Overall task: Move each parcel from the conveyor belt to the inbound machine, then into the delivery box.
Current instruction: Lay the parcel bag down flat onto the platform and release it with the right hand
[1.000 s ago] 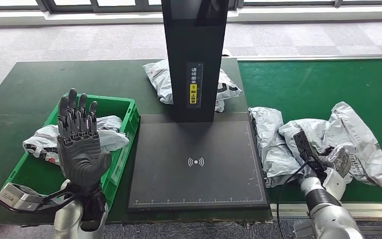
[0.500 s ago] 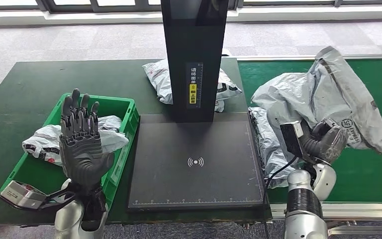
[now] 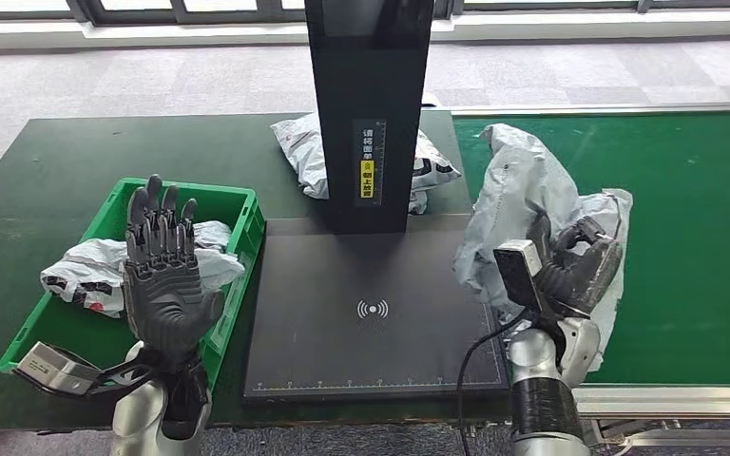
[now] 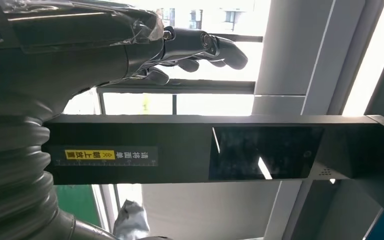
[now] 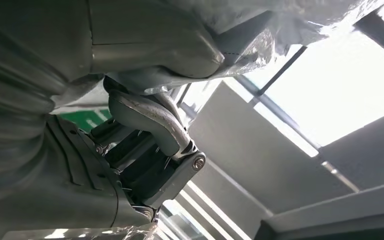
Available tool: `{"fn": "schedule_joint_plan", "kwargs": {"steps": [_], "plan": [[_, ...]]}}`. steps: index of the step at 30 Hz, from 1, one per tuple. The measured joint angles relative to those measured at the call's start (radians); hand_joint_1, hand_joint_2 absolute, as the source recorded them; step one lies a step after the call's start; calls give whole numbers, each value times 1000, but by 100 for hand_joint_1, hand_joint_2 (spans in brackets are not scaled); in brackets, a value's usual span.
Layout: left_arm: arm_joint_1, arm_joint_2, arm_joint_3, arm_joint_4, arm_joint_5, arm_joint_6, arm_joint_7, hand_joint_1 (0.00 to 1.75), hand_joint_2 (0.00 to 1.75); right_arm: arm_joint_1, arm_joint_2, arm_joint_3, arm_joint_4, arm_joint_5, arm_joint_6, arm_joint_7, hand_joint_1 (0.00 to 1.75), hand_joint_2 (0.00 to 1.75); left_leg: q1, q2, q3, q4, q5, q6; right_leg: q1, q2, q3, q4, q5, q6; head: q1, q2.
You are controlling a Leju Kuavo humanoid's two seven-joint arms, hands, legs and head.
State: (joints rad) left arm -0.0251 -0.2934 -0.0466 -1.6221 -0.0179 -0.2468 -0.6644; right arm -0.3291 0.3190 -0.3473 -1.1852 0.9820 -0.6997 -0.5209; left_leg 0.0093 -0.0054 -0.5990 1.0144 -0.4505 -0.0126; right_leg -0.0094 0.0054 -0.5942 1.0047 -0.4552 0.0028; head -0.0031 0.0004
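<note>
From the head view, the right hand clutches a crumpled grey plastic mailer parcel, lifted off the green conveyor belt and hanging at the right edge of the flat black scanning plate of the inbound machine. The loose film droops below and around the fingers, so it could slip free or snag the plate's edge and land half off the scan area. The left hand is raised, fingers apart and holding nothing, above the green plastic delivery crate, where another grey parcel lies. The left wrist view shows that hand unclenched before the machine's black column. In the right wrist view, the fingers curl against the parcel's film, which presses on the palm.
</note>
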Motion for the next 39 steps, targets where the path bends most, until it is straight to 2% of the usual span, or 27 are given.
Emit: {"fn": "schedule_joint_plan", "kwargs": {"steps": [2, 7, 11, 15, 20, 22, 24, 26, 30, 34, 36, 39], "plan": [[-1, 0, 0, 8, 0, 0, -1, 0, 175, 19, -1, 89, -11, -10, 0, 15, 175, 175, 0, 1, 0, 0, 0, -1, 0, 1, -1, 0, 0, 0, 0, 0], [-3, 0, 1, 22, -2, 1, -6, 0, 175, 32, -7, 218, -16, -37, 45, 28, 175, 175, 0, 1, -1, 0, 0, -1, 0, 1, -1, 0, 0, 0, 0, 0], [-10, -1, 0, 37, -6, 10, -7, 0, 175, 4, -8, 329, 63, -65, 68, 50, 175, 175, 0, 2, 0, 0, 0, -1, -1, 1, -1, 0, 0, 0, 0, 0], [-14, -1, -2, 52, -9, 20, -7, 0, 175, -37, -7, 394, 189, -100, 70, 44, 175, 175, 0, 1, 0, 0, 0, -1, 0, 1, -1, 0, 0, 0, 0, 0], [-30, -1, -10, 70, -11, 24, -2, 0, 175, -78, -4, 429, 313, -115, 68, 55, 175, 175, 0, 1, -1, 0, 0, -1, 0, 1, -1, 0, 0, 0, 0, 0], [-43, -2, -18, 80, -14, 32, 3, 0, 175, -99, -1, 437, 373, -116, 69, 77, 87, 175, 0, 1, -1, 0, 0, -1, 0, 1, -1, 0, 0, 0, 0, 0], [-51, -3, -23, 89, -16, 40, 5, 0, 175, -119, 2, 441, 427, -115, 71, 95, 0, 87, 0, 1, 0, 0, 0, -1, 0, 1, -1, 0, 0, 0, 0, 0], [-54, -3, -28, 96, -20, 47, 5, 0, 175, -136, 6, 442, 473, -119, 74, 103, 0, 0, 0, 1, -1, 0, 0, -1, 0, 1, -1, 0, 0, 0, 0, 0], [-58, -3, -43, 100, -32, 71, 11, 0, 175, -170, 11, 442, 554, -165, 83, 79, 0, 0, 0, 1, -1, 0, 0, -1, 0, 1, -1, 0, 0, 0, 0, 0], [-58, -3, -47, 89, -37, 96, 19, 0, 175, -176, 13, 441, 569, -219, 32, -45, 0, 0, 0, 1, -1, 0, 0, -1, 0, 1, -1, 0, 0, 0, 0, 0], [-57, -3, -48, 85, -43, 107, 20, 0, 175, -152, 16, 431, 518, -200, 9, -114, 0, 0, 0, 1, -1, 0, 0, -1, 0, 1, -1, 0, 0, 0, 0, 0], [-58, -3, -55, 84, -83, 134, 20, 0, 175, -70, 24, 412, 329, -131, 0, -164, 0, 0, 0, 0, -1, 0, 0, -1, 0, 0, -2, 0, 0, 0, 0, 0]]}}
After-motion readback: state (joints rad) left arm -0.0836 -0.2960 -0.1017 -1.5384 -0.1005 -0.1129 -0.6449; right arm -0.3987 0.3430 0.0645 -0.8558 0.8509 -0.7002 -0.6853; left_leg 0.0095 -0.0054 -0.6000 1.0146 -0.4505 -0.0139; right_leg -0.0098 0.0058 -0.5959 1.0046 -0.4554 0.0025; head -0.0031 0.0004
